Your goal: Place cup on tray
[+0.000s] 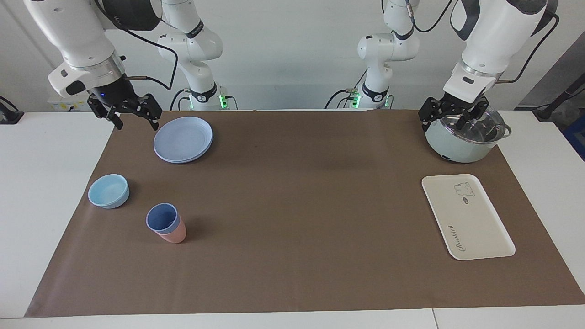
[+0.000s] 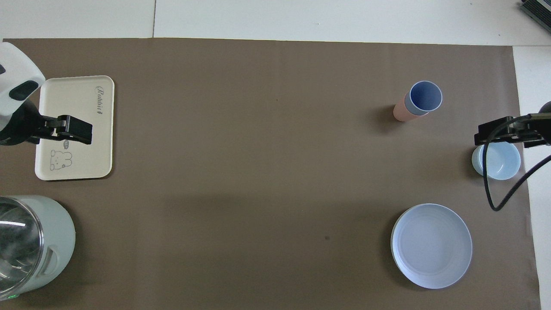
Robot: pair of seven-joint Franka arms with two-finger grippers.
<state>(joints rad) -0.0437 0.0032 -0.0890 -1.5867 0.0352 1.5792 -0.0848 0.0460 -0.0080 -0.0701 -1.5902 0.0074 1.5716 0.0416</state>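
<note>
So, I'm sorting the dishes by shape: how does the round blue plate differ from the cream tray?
The plate is round and periwinkle blue; the tray is rectangular with rounded corners and cream-white. The plate is plain, while the tray carries a small bear drawing and script lettering. The plate lies toward the right arm's end of the table, the tray toward the left arm's end. Both are flat, shallow and hold nothing.

The tray (image 1: 475,228) bears the script word "Rabbit" (near one short end).
</note>
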